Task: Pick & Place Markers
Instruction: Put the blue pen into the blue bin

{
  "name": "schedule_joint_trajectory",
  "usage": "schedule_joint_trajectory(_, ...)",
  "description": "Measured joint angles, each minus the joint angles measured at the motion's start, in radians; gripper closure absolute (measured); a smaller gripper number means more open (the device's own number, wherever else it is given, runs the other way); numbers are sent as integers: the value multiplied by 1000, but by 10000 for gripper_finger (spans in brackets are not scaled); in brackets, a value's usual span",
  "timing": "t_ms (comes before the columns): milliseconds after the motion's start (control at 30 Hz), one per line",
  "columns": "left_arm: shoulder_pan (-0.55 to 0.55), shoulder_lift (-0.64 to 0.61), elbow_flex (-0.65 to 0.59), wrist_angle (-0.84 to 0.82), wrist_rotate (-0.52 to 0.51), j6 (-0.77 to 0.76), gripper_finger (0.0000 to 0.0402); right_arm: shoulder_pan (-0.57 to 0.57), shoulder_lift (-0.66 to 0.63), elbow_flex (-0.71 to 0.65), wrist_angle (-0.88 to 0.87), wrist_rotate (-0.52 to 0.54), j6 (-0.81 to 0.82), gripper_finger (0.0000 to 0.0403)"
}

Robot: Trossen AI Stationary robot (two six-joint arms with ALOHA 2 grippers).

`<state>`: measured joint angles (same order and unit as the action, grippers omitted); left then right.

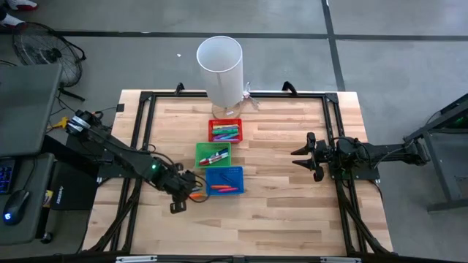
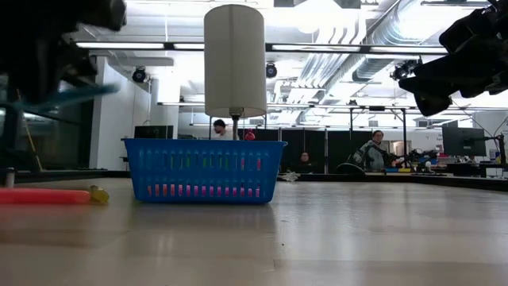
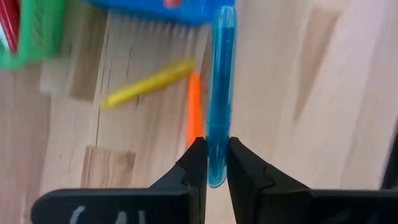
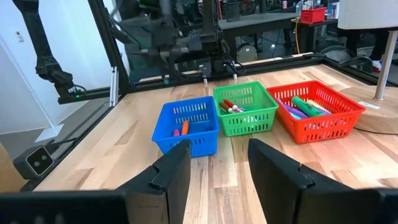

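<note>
Holding a light blue marker (image 3: 220,99) tight between my two fingers, my left tool (image 3: 211,163) sits just beside the blue bin (image 1: 224,180), at its corner nearest my left arm. The marker points from my tool toward that bin, and its far end reaches the bin's edge. Under it on the table (image 1: 292,212) lie an orange marker (image 3: 194,109) and a yellow marker (image 3: 148,83), close together and just outside the bin.

My right tool (image 4: 217,163) hangs in the air on the other side of the table, well apart from the bins, with its fingers spread and nothing between them.

Three bins stand in a row. The blue bin has a few pink and orange markers in it. The green bin (image 1: 213,154) in the middle holds some red and dark ones. The red bin (image 1: 225,131) holds green, purple and yellow ones. A tall white tube (image 1: 219,69) stands behind the red bin.
</note>
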<state>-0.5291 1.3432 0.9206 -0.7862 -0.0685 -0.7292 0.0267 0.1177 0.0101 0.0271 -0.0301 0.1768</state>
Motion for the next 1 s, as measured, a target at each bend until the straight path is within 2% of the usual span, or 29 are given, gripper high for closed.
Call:
schedule_joint_trajectory(200, 75, 16, 88, -8, -19, 50, 366, 0, 0, 0, 0, 0, 0, 253)
schedule_joint_trajectory(367, 137, 54, 158, -9, 4, 118, 366, 0, 0, 0, 0, 0, 0, 253)
schedule_joint_trajectory(1000, 270, 351, 412, -55, 21, 308, 366, 0, 0, 0, 0, 0, 0, 253)
